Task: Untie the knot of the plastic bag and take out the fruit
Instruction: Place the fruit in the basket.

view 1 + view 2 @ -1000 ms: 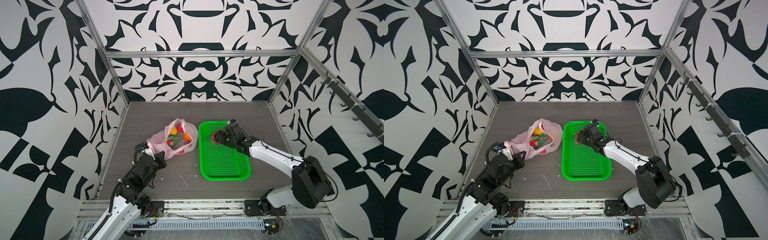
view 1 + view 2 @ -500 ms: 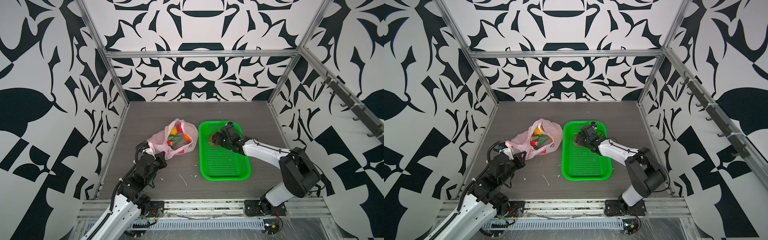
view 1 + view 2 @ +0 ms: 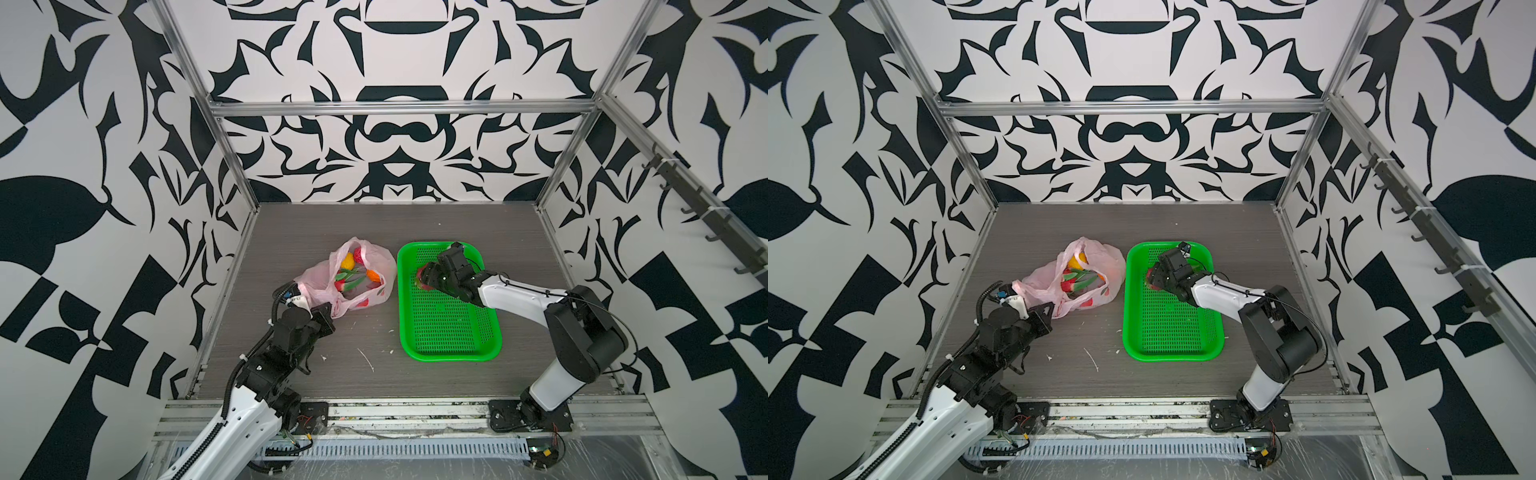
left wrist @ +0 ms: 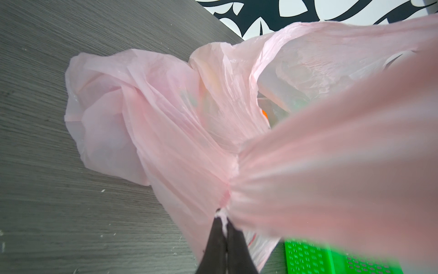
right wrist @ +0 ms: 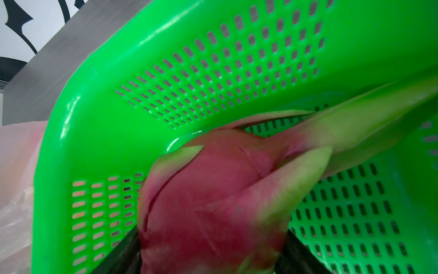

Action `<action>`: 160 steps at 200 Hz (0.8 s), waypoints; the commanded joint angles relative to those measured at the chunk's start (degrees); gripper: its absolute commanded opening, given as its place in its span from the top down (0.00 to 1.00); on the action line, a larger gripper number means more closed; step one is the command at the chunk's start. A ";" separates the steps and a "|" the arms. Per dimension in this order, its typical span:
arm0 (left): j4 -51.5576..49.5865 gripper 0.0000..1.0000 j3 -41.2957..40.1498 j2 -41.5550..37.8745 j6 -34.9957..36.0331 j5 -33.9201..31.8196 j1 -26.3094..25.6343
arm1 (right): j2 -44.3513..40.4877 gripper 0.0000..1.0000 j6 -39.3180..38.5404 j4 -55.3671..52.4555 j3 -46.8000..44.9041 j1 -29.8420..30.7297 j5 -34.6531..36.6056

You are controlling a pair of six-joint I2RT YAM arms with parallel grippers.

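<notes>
The pink plastic bag (image 3: pixel 376 259) (image 3: pixel 1108 259) lies left of centre with its mouth open. Inside it I see a yellow-orange ball (image 3: pixel 347 261), an orange ball (image 3: pixel 373 274) and a dragon fruit (image 3: pixel 348 279). The knot is out of view. My left gripper (image 3: pixel 328 309) (image 3: pixel 1048 309) (image 4: pixel 222 213) is shut on a bunched edge of the plastic bag (image 4: pixel 180 132). My right gripper (image 3: pixel 426 278) (image 3: pixel 1152 278) (image 5: pixel 211 256) is shut on a magenta dragon fruit (image 5: pixel 213 201) with green scales. It holds the fruit low over the far left part of the green basket (image 3: pixel 449 357).
The green perforated basket (image 3: pixel 1167 355) (image 5: pixel 99 132) stands right of the bag, almost touching it. A few white scraps (image 3: pixel 368 359) lie on the grey table in front. Patterned walls and metal frame posts close in the back and both sides.
My right gripper has carried the dragon fruit a little to the left and lower inside the basket, with the arm's elbow dropping. The left gripper and the bag have stayed still.
</notes>
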 commanded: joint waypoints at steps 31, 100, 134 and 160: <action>1.19 1.00 -0.86 -0.37 -0.37 -0.01 -0.15 | 0.47 0.52 1.09 0.21 1.11 0.01 0.83; 1.63 1.00 -0.74 0.38 -0.42 0.28 -0.15 | -0.16 0.01 1.09 0.07 0.75 0.01 0.31; 1.63 1.00 -0.57 0.38 -0.11 0.29 -0.15 | -1.01 0.01 1.18 0.02 0.44 0.04 0.22; 1.71 1.00 -0.62 0.21 -0.11 0.27 -0.15 | -2.54 0.01 1.02 -0.84 0.22 0.01 0.39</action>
